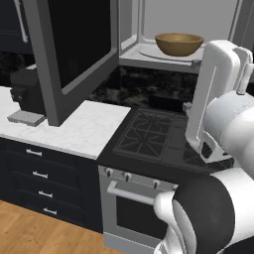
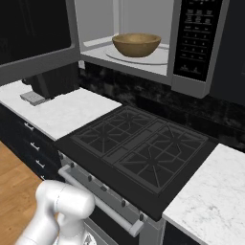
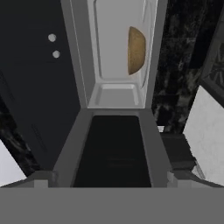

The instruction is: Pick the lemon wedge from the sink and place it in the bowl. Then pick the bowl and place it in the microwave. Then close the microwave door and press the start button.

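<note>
With the arm [image 1: 218, 124] pulled back near the base, the fingers [image 3: 112, 181] stand wide apart and empty, tips just showing at the bottom of the hand view, aimed along the open microwave door [image 3: 113, 151]; looks like lining up to swing it shut; stove [image 2: 139, 153] sits below, white desk [image 1: 74, 130] to its left; door [image 1: 74, 44] hangs open over the desk; farther back, the bowl [image 2: 136, 44] rests on the glass plate [image 2: 158, 58] inside the microwave [image 2: 191, 43]; lemon wedge can't be made out inside it; start button still to press on the control strip [image 2: 197, 33].
</note>
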